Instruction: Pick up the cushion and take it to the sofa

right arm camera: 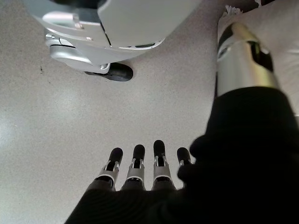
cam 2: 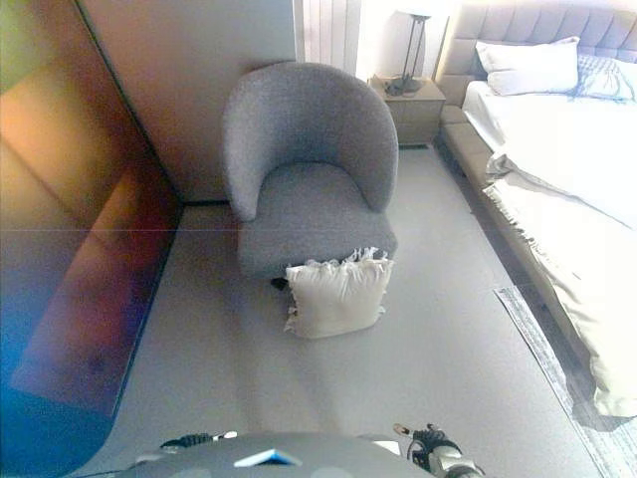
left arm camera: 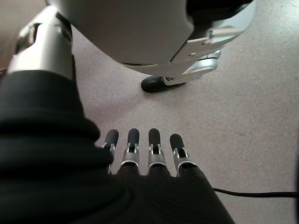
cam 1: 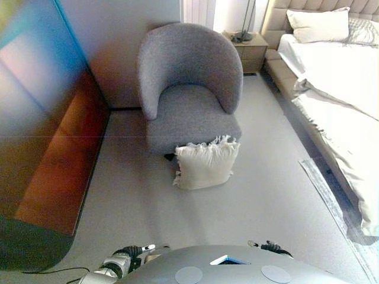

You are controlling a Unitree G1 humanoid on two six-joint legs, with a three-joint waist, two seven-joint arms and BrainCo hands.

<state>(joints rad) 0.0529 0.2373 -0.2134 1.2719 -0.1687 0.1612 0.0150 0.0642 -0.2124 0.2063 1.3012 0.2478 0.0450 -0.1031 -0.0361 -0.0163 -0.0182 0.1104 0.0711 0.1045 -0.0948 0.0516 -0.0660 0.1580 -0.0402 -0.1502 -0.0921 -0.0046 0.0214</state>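
Against the front edge of the grey armchair [cam 1: 189, 89], the cream fringed cushion [cam 1: 206, 164] is leaning upright on the floor, so both empty, straight-fingered hands, left hand [left arm camera: 145, 158] and right hand [right arm camera: 140, 170], are needing to reach its two sides evenly.

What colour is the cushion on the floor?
Cream-white, with a frilled top edge; the cushion shows best in the left eye view.

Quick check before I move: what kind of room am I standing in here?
A bedroom, most likely: a made bed with a pillow along the right, a nightstand with a lamp, and a grey armchair with the cushion leaning against its front.
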